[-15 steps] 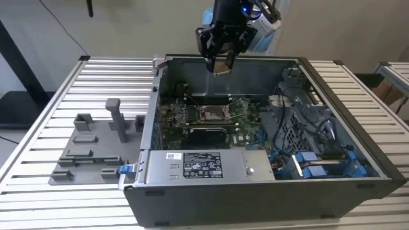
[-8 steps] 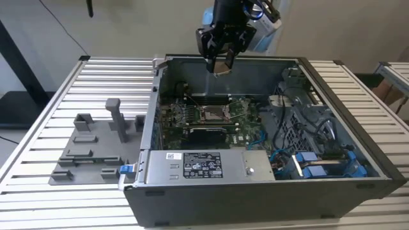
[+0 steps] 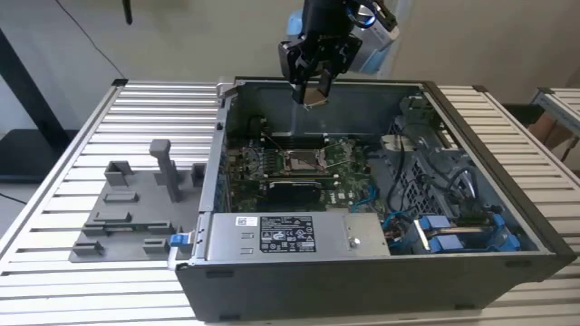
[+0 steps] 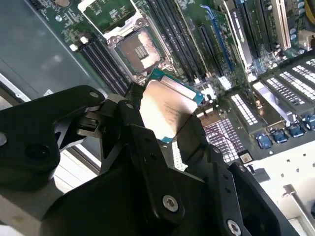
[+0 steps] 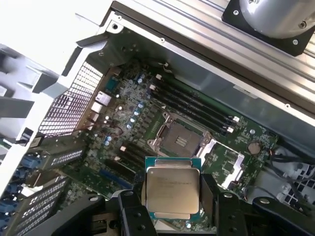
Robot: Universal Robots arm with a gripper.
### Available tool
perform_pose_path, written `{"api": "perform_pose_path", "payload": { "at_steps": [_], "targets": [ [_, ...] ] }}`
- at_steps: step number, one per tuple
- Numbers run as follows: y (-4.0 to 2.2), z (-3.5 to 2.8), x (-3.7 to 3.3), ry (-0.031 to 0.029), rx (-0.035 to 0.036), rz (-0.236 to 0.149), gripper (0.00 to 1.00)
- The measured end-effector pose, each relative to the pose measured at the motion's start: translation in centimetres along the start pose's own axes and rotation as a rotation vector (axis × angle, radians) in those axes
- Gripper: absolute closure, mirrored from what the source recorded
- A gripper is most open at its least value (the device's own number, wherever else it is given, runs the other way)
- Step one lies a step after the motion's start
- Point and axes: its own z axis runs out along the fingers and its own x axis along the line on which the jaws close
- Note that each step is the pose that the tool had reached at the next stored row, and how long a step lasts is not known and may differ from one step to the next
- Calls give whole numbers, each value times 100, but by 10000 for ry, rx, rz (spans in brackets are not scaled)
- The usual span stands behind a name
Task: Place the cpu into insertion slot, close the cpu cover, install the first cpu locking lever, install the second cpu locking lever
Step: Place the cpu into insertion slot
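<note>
Nothing is seated yet: my gripper is clamped on the chip, hanging above the open computer case. The first wrist view shows the socket bare and the cover swung open. The exterior view gives me the height over the board.

In the exterior view the arm is cut off by the picture's edge at twelve o'clock. The cpu, held in the claw, is too small there to show more than a pale speck. The insertion slot, at six o'clock from the claw, is too small to tell how its cover lies. In both wrist views the claw's fingers hide two of the cpu's edges. In the second wrist view the picture's edge cuts off the cpu cover.
</note>
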Motion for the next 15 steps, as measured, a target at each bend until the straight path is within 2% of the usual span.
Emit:
{"api": "perform_pose_path", "payload": {
  "at_steps": [15],
  "targets": [
    [0, 0, 0, 81, 38, -905, 45]
  ]
}}
